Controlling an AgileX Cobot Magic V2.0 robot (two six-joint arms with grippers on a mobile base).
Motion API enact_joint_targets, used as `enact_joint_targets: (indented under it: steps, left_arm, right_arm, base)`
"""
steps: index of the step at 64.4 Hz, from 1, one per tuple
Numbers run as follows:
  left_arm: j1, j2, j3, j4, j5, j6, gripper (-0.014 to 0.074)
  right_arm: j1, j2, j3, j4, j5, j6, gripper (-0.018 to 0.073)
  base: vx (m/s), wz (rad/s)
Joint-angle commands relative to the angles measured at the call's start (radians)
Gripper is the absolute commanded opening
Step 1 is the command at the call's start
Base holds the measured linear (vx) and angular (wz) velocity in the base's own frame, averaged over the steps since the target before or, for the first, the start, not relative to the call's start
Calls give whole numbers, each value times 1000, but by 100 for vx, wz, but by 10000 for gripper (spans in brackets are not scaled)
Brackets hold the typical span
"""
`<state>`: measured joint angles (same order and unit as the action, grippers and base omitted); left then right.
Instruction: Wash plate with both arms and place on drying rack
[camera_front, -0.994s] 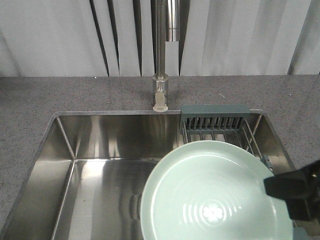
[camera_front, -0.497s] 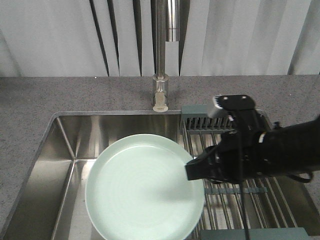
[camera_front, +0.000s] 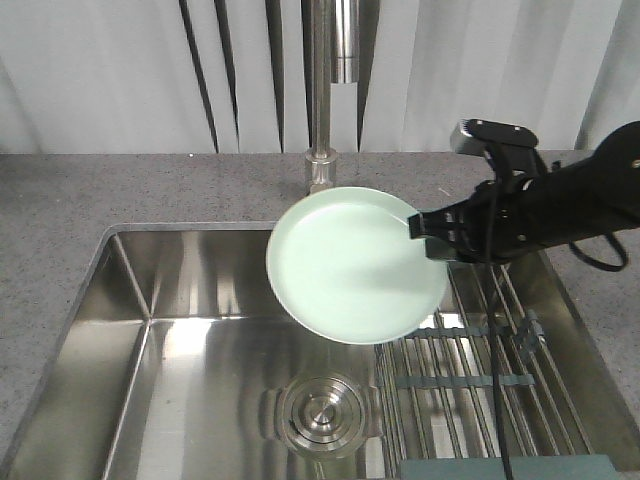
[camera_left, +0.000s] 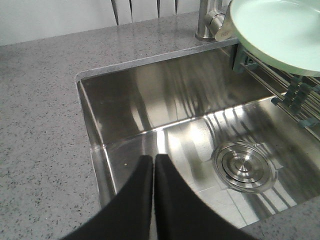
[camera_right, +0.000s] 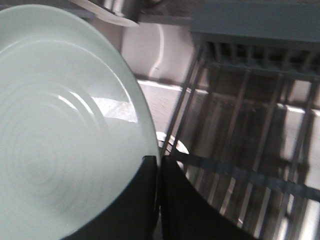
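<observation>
The pale mint-green plate (camera_front: 355, 265) hangs tilted over the sink, just in front of the tap's base. My right gripper (camera_front: 420, 228) is shut on its right rim, and the black right arm (camera_front: 560, 205) reaches in from the right above the drying rack (camera_front: 470, 372). The right wrist view shows the plate (camera_right: 55, 125) with its edge pinched at the right gripper (camera_right: 157, 160), and the drying rack (camera_right: 250, 100) bars behind. My left gripper (camera_left: 152, 157) is shut on nothing, held high, far from the plate (camera_left: 280, 30).
The steel tap (camera_front: 320, 100) stands behind the plate on the grey speckled counter (camera_front: 120, 190). A round steel drain (camera_front: 322, 412) lies in the sink floor. The sink's left wall (camera_left: 92, 135) is well below and beyond my left gripper.
The right arm has lowered the plate and carried it back toward the tap, uncovering the drain.
</observation>
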<state>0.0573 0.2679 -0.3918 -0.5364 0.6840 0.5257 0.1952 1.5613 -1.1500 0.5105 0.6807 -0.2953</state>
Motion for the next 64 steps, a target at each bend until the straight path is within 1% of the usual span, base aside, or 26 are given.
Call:
enact_joint_targets:
  steps: [1, 4, 8, 11, 13, 16, 17, 19, 23, 26, 29, 33, 38, 42, 46, 52, 58, 64]
  left_arm:
    - [2, 9, -24, -25, -64, -10, -6]
    - [2, 9, -24, -25, -64, -10, -6]
    - [2, 9, -24, -25, -64, -10, -6]
    - [2, 9, -24, -25, -64, -10, -6]
    - [2, 9, -24, -26, -64, -10, -6]
    - [2, 9, -24, -26, -64, -10, -6]
    - [2, 9, -24, -26, -64, -10, -6]
    - [2, 9, -24, -26, -64, -10, -6]
    - [2, 9, -24, -26, -64, -10, -6]
    - [2, 9, -24, -26, -64, -10, -6]
    - [2, 9, -24, -26, -64, -10, -6]
    - [2, 9, -24, -26, -64, -10, -6]
    - [2, 9, -24, -26, -64, -10, -6]
    - [2, 9, -24, -26, -64, -10, -6]
    - [2, 9, -24, -26, -64, -10, -6]
    - [2, 9, -24, -26, -64, -10, -6]
    - [2, 9, -24, -26, -64, -10, -6]
    - [2, 9, -24, -26, -64, -10, -6]
  right_arm:
    - [-39, -91, -34, -72, 111, 41, -3]
    - [-34, -120, -34, -99, 168, 64, -3]
    - [4, -150, -33, -130, 237, 99, -3]
    - [43, -174, -21, -146, 256, 132, -3]
    - [85, -187, -6, -148, 245, 158, -3]
    - [132, -201, 22, -148, 213, 182, -3]
    - [161, -204, 36, -148, 197, 198, -3]
    - [209, -203, 55, -148, 150, 231, -3]
    - [278, -185, 87, -148, 51, 274, -3]
    - [319, -163, 94, -147, -39, 307, -3]
    - [335, -134, 90, -147, -108, 335, -3]
    - [334, -85, 62, -143, -165, 346, -3]
    - [309, -26, 0, -151, -161, 344, -3]
    - [271, 10, -51, -158, -119, 327, -3]
    - [230, 33, -104, -186, -75, 318, -3]
    - [162, 31, -147, -259, -11, 319, -3]
    - [97, 0, -154, -336, 64, 320, -3]
    - [58, -46, -151, -394, 185, 320, -3]
  base:
    - [0, 0]
    - [0, 0]
    - [0, 0]
    - [0, 0]
    - [0, 0]
    - [0, 0]
    - [0, 0]
    - [0, 0]
    - [0, 0]
    - [0, 0]
    - [0, 0]
    - [0, 0]
    - [0, 0]
    - [0, 0]
    - [0, 0]
    - [0, 0]
    - [0, 0]
    - [0, 0]
